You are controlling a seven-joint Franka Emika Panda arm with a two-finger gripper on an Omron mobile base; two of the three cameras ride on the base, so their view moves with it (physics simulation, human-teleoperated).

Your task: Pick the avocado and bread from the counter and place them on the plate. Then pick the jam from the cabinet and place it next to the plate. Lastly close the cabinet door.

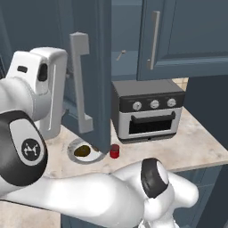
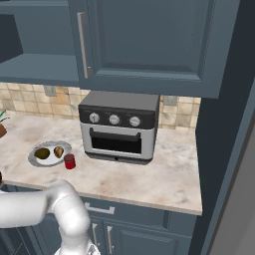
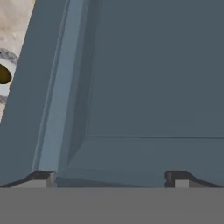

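Note:
The grey plate [image 2: 36, 160] lies on the counter left of the toaster oven, with the dark green avocado [image 2: 42, 153] and the brown bread [image 2: 59, 151] on it. The red jam jar [image 2: 69, 161] stands on the counter just right of the plate. The cabinet door [image 1: 91, 67] hangs open, with its long handle [image 1: 80, 89] facing me. My gripper [image 3: 109, 179] is open, empty, and close against the door's [image 3: 144, 78] flat panel. In the hand view, the plate [image 3: 6, 89] and avocado [image 3: 3, 74] peek past the door's left edge. In the left base view, the door's lower edge covers part of the plate [image 1: 75, 156].
A silver toaster oven [image 2: 118, 128] sits at the back of the marble counter [image 2: 164, 174]. The open cabinet's shelf [image 2: 35, 67] is above the plate, beside a closed upper cabinet [image 2: 149, 40]. A tall dark panel [image 2: 224, 149] borders the counter on the right.

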